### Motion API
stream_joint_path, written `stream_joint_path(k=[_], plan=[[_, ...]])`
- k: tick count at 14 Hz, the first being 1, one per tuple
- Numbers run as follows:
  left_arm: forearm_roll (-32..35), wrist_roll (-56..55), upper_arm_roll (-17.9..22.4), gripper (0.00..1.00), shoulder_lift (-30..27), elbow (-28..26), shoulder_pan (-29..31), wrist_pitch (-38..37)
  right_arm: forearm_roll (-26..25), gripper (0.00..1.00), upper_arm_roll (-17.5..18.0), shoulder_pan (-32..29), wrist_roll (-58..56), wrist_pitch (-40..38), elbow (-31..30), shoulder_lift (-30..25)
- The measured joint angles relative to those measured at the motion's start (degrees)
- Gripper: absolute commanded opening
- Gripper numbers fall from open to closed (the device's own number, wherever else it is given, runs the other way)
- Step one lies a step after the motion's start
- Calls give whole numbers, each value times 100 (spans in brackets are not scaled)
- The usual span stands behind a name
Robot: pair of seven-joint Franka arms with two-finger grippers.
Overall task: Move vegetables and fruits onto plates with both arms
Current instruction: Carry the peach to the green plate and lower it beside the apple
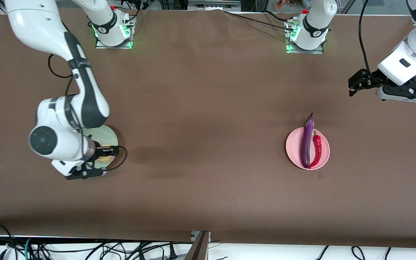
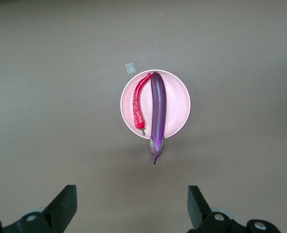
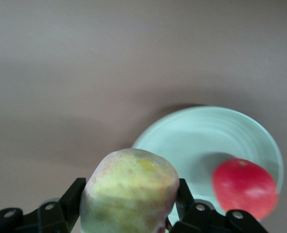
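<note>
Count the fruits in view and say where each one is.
2. The red fruit lies on the green plate at the right arm's end of the table. The yellow-green fruit is gripped in the right hand, over that plate's edge. None seems hidden.

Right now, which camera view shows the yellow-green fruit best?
The right wrist view: the yellow-green fruit is large at its lower middle, held between the right gripper fingers over the green plate. In the front view the right arm hides most of it. The left wrist view lacks it.

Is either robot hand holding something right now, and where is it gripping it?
The right gripper holds the yellow-green fruit by its sides, over the green plate. The left gripper is open and empty.
</note>
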Motion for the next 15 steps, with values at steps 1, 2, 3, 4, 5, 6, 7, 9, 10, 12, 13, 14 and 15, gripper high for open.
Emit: stream_joint_path(k=[1,2,3,4,5,6,7,9,10,12,13,14,15], plan=[[0,0,0,100,0,0,0,0,0,54,0,-139,-103,-39,-59,10],[0,0,0,100,0,0,0,0,3,54,2,-246,-173,-52,-138,26],[0,0,0,100,0,0,0,0,6,54,4,-311,-198,-54,-216,60],[0,0,1,100,0,0,0,0,7,54,5,-334,-201,-54,-266,113],[0,0,3,100,0,0,0,0,7,54,13,-335,-201,-53,-289,171],[0,0,4,100,0,0,0,0,7,54,30,-331,-201,-53,-296,225],[0,0,4,100,0,0,0,0,7,54,43,-325,-201,-52,-298,271],[0,0,4,100,0,0,0,0,7,54,52,-318,-201,-43,-299,362],[0,0,5,100,0,0,0,0,7,54,52,-319,-201,-24,-299,402],[0,0,9,100,0,0,3,0,7,54,52,-319,-201,27,-300,489],[0,0,10,100,0,0,4,0,7,54,52,-319,-201,57,-301,539],[0,0,12,100,0,0,5,0,7,54,52,-319,-201,88,-301,586],[0,0,13,100,0,0,6,0,7,55,52,-319,-201,125,-301,631]])
